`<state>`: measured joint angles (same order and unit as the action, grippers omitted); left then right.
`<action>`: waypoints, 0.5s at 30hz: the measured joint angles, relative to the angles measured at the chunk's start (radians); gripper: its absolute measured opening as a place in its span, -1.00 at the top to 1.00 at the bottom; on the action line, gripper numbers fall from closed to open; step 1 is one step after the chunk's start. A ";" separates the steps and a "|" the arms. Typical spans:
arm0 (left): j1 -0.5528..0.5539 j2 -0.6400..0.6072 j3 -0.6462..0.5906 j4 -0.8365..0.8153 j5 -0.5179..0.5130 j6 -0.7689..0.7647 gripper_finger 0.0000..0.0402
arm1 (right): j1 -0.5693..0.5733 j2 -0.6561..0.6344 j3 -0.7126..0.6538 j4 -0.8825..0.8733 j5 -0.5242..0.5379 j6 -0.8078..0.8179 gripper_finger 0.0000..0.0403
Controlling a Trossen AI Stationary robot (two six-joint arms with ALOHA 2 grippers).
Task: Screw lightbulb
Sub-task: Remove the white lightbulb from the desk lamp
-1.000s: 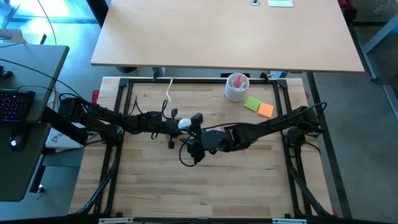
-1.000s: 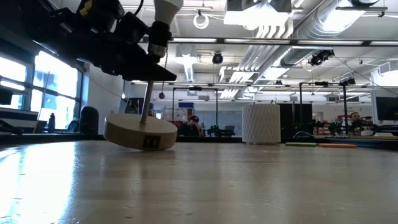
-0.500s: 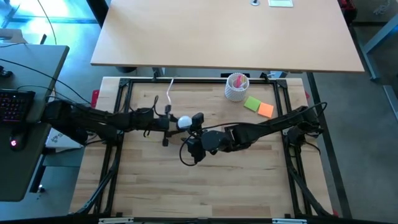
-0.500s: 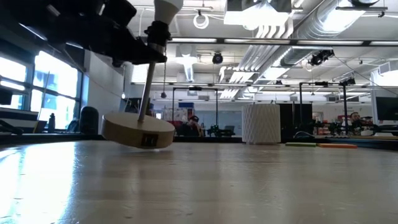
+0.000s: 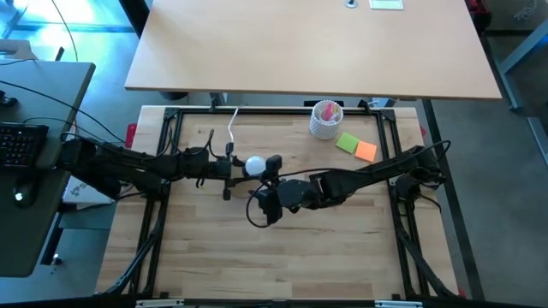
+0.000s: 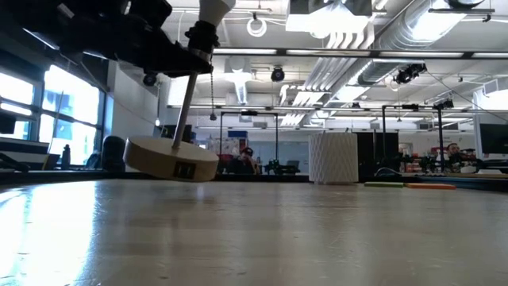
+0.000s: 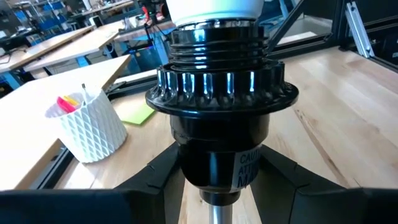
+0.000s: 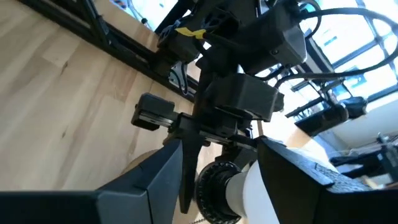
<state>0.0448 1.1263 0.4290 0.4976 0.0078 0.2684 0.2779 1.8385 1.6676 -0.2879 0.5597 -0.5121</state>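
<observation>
Two dark, slender jointed arms trailing black cables, a yellow tag on the left claw [image 8: 211, 134]'s wrist

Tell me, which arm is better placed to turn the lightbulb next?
Probably left. The left tool sits beside the lightbulb, facing it, with the black socket straight ahead in its wrist view. The right tool is on the other side, apparently steadying the tilted stand.

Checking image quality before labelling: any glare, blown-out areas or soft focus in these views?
High view: blue glare at the top left, tabletop evenly lit. Low view: ceiling lights blown out, arm a dark silhouette against them, near tabletop soft. Left wrist view: bulb overexposed to plain white, bright glints on the black socket. Right wrist view: windows washed out behind the dark left claw.
</observation>
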 joint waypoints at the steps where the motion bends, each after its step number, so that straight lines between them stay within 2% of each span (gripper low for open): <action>1: 0.000 0.000 0.000 -0.003 -0.002 0.002 0.31 | 0.000 0.000 0.000 0.003 0.000 0.017 -0.01; 7: -0.001 -0.002 0.002 -0.016 -0.065 0.025 0.32 | 0.008 0.000 -0.001 0.034 -0.011 0.103 -0.09; 13: -0.001 -0.001 0.002 -0.046 -0.141 0.035 0.32 | 0.021 -0.004 -0.001 0.070 -0.004 0.175 -0.34; 15: -0.005 -0.001 0.002 -0.058 -0.190 0.057 0.33 | 0.025 -0.016 -0.001 0.077 0.045 0.200 -0.41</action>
<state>0.0395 1.1252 0.4313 0.4397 -0.1817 0.3250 0.3034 1.8228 1.6669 -0.2113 0.6052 -0.3120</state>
